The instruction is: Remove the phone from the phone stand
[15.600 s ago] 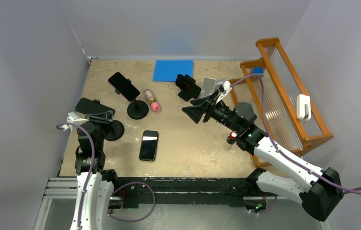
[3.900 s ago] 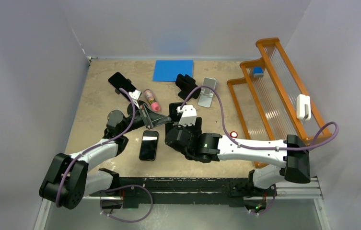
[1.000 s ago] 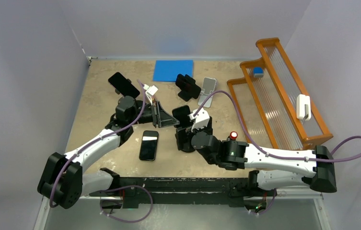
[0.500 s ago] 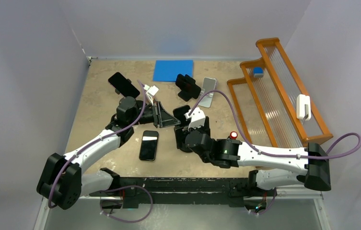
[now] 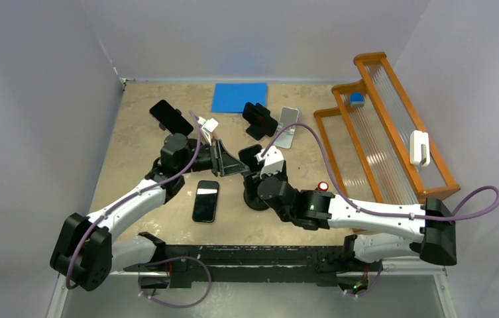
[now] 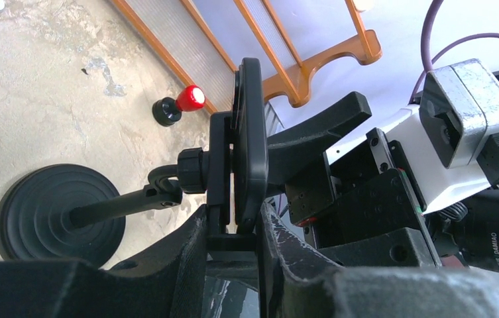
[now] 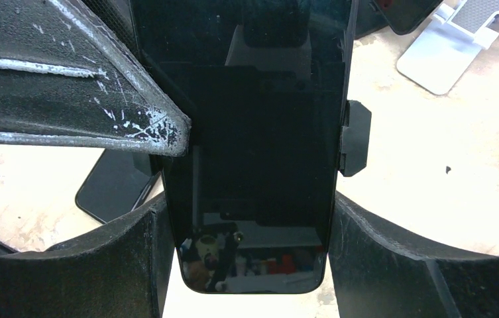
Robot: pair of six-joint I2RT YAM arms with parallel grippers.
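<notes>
A black phone [image 5: 250, 155] stands in the clamp of a black phone stand whose round base [image 5: 256, 199] rests mid-table. My left gripper [image 5: 225, 161] comes from the left. In the left wrist view its fingers [image 6: 187, 265] are shut on the clamp [image 6: 219, 165] and the phone's lower edge [image 6: 250, 132], seen edge-on. My right gripper [image 5: 260, 167] comes from the right. In the right wrist view [image 7: 250, 212] its fingers [image 7: 147, 258] press both long sides of the phone [image 7: 253, 132], which still sits in the clamp.
A second phone [image 5: 206, 200] lies flat near the front. Two more phones on stands [image 5: 170, 118] [image 5: 260, 119], a silver stand [image 5: 287, 126] and a blue mat [image 5: 239, 97] are at the back. An orange rack [image 5: 392, 132] fills the right. A red-capped knob [image 5: 323, 187] stands near it.
Over the last second my right gripper has closed on the phone, uncovering the stand's base. My left arm has stayed in place on the clamp.
</notes>
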